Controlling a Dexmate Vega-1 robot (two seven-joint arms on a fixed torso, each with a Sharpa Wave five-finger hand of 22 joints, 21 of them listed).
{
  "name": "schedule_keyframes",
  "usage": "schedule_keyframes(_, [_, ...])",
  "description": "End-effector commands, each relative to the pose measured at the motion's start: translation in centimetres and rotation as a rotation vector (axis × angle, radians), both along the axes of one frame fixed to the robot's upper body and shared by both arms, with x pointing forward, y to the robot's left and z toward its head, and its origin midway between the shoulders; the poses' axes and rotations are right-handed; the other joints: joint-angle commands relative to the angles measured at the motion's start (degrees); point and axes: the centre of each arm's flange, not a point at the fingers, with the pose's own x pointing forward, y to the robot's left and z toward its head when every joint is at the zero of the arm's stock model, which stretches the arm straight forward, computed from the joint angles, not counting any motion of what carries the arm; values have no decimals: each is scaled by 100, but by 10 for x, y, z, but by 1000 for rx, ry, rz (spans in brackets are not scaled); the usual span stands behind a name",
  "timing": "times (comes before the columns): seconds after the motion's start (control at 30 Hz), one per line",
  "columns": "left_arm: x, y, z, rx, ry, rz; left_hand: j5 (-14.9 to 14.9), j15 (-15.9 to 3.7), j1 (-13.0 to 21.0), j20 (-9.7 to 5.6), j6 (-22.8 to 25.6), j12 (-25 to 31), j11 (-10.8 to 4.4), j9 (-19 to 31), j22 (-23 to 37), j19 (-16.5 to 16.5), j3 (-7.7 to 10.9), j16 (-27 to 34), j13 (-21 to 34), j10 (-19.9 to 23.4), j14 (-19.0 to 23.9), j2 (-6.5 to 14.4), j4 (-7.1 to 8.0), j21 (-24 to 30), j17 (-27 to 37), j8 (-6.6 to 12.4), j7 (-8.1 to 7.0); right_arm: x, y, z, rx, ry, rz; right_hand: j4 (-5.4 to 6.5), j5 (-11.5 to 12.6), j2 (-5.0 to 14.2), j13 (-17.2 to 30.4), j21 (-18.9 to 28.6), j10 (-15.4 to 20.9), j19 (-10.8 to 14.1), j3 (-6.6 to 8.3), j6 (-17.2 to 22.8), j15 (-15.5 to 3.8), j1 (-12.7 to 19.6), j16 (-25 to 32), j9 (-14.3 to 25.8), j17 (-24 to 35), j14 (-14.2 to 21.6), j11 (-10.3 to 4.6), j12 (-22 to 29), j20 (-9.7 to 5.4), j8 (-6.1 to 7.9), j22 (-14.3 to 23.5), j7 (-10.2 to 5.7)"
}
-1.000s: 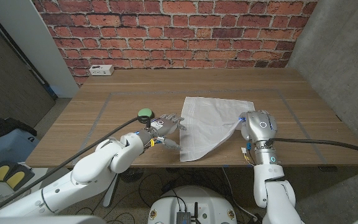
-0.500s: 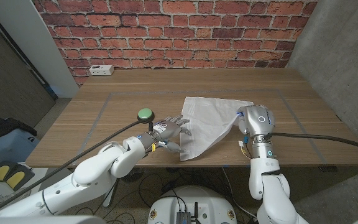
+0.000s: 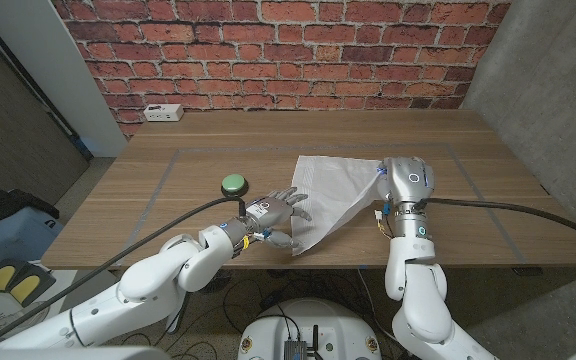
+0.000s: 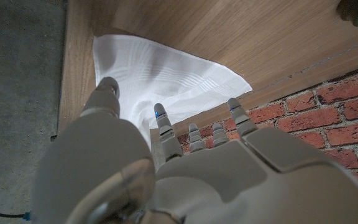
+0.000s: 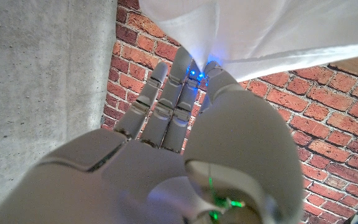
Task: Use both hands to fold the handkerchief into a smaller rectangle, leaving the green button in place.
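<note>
- While the white handkerchief (image 3: 333, 195) lies partly folded on the wooden desk (image 3: 198, 150), its right-hand corner is lifted off the surface.
- That raised corner is pinched in the right hand (image 3: 408, 185); the right wrist view shows cloth (image 5: 253, 31) caught between its fingertips (image 5: 191, 68).
- Just beside the cloth's left edge sits the left hand (image 3: 273, 212), fingers spread and holding nothing.
- From the left wrist view, those fingers (image 4: 166, 127) reach toward the handkerchief (image 4: 160, 78).
- Left of the handkerchief, near the left hand but apart from it, stands the green button (image 3: 233, 183).
- A white power strip (image 3: 162, 113) rests at the desk's far left edge, below the brick wall (image 3: 288, 50).
</note>
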Motion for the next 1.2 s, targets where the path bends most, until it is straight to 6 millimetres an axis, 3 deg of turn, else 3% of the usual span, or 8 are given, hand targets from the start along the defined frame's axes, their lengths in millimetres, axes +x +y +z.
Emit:
schedule_keyframes(0.03, [9, 9, -6, -112, 56, -59, -15, 65, -118, 94, 38, 41, 94, 20, 12, -16, -51, 22, 6, 36, 33, 24, 68, -64, 18, -16, 152, 14, 12, 19, 1, 30, -40, -46, -21, -57, 35, 58, 48, 45, 26, 542, -389, 11, 57, 39, 71, 59, -10, 33, 25, -20, 33, 459])
schedule_keyframes(0.13, [10, 8, -7, -119, 64, -68, -26, 95, -202, 136, 36, 39, 144, 27, 16, -47, -99, 23, 6, 44, 46, 40, 118, -97, 20, -32, 271, 15, 14, 22, -1, 34, -39, -59, -23, -63, 45, 73, 51, 45, 41, 553, -403, 7, 62, 45, 89, 69, -7, 35, 24, -29, 37, 462])
schedule_keyframes(0.43, [6, 1, -14, -52, -16, -38, -17, 203, -172, 177, -137, 12, 97, 31, 18, -31, -132, 16, 7, 1, 49, 62, 105, -140, 18, -112, 239, 13, 17, 26, 1, 13, -31, -85, -27, -70, 80, 127, 53, 40, 85, 565, -411, -22, 85, 75, 169, 78, 37, 36, 21, -63, 49, 479])
schedule_keyframes(0.63, [1, -6, -22, -3, -116, -15, 48, 140, 476, 70, 299, 65, -174, 46, 9, 383, 8, 47, 6, 251, 263, 199, -161, -106, 6, 61, -69, 12, 17, 28, 14, -8, -13, -102, -29, -84, 99, 154, 71, 30, 104, 576, -404, -33, 117, 81, 228, 90, -15, 43, 23, -85, 55, 479])
schedule_keyframes(0.87, [3, -7, -27, -8, -144, -9, -7, -1, 1108, -16, 905, 104, -353, 52, 7, 660, 190, 57, 0, 549, 530, 418, -242, -108, -3, 245, -262, 8, 18, 32, 18, -35, 1, -111, -29, -87, 113, 181, 77, 21, 125, 576, -413, -48, 143, 106, 286, 96, -15, 42, 19, -99, 62, 473])
schedule_keyframes(1.0, [4, -7, -29, -11, -146, 2, -147, -73, 1411, -47, 1489, 111, -419, 47, 9, 765, 277, 41, -5, 731, 642, 562, -239, -132, -10, 401, -185, 6, 17, 32, 18, -42, 2, -117, -28, -87, 123, 201, 71, 23, 139, 590, -427, -52, 164, 122, 327, 97, -23, 39, 8, -101, 65, 483])
schedule_keyframes(1.13, [7, -6, -31, -28, -131, 6, -381, -165, 1677, -71, 2408, 151, -449, 40, 19, 882, 357, 32, -12, 1100, 803, 798, -187, -168, -15, 613, 227, 4, 14, 33, 26, -51, -1, -123, -28, -94, 132, 219, 68, 28, 150, 586, -428, -58, 172, 130, 355, 93, -19, 37, 17, -110, 69, 470])
schedule_keyframes(1.2, [7, -6, -30, -33, -139, 10, -525, -261, 1754, -76, 2877, 168, -468, 47, 21, 932, 388, 38, -16, 1311, 913, 963, -165, -189, -20, 713, 348, 3, 13, 33, 28, -55, 0, -123, -28, -94, 137, 230, 85, 30, 158, 600, -432, -65, 175, 129, 369, 93, -26, 43, 16, -114, 71, 470])
